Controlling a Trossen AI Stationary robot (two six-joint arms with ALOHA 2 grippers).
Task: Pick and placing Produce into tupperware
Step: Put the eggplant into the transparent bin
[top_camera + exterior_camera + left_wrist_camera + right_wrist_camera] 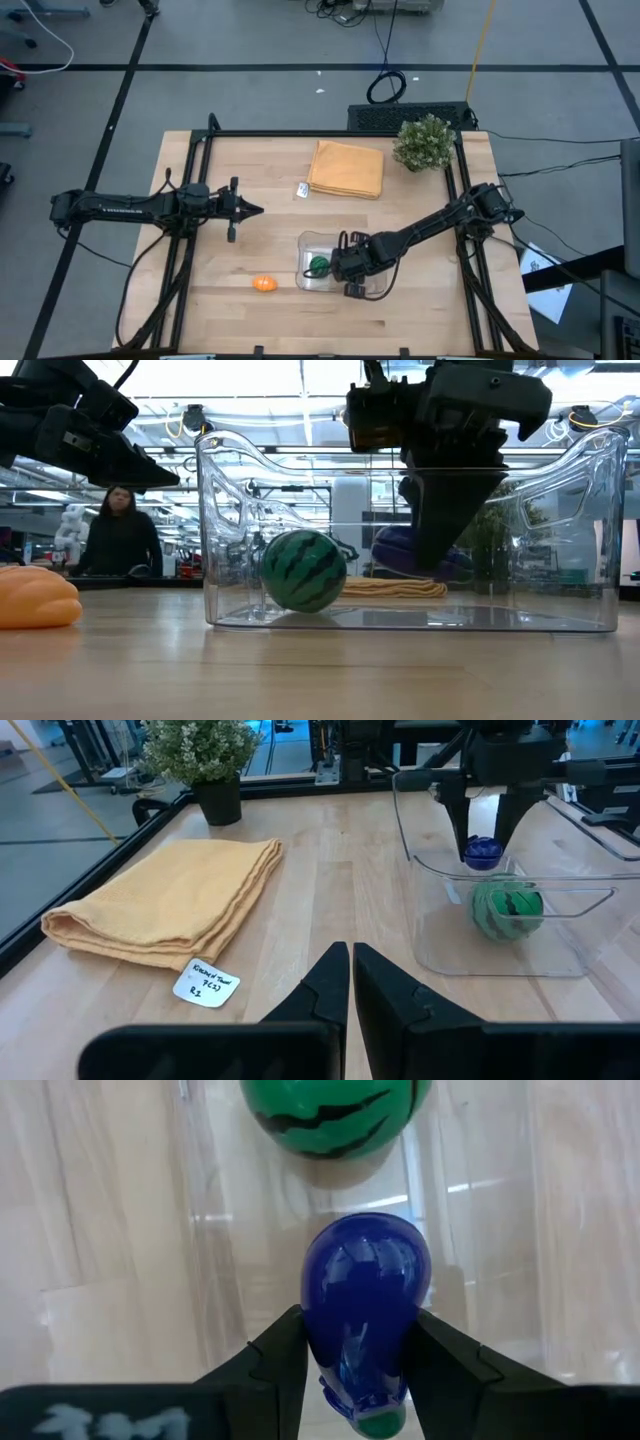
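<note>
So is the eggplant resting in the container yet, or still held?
Still held: the right claw is shut on the eggplant, inside the container beside the green ball.

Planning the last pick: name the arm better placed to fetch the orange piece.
Left. Its shut hand hangs free nearer the orange piece; the right hand holds the eggplant over the tupperware.

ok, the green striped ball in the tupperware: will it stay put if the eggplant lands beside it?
Probably not. The striped ball is round and rests free on the smooth floor of the tupperware, so a nudge would likely roll it. The walls should contain it. The right gripper holds the eggplant close to the ball, so contact looks plausible.
</note>
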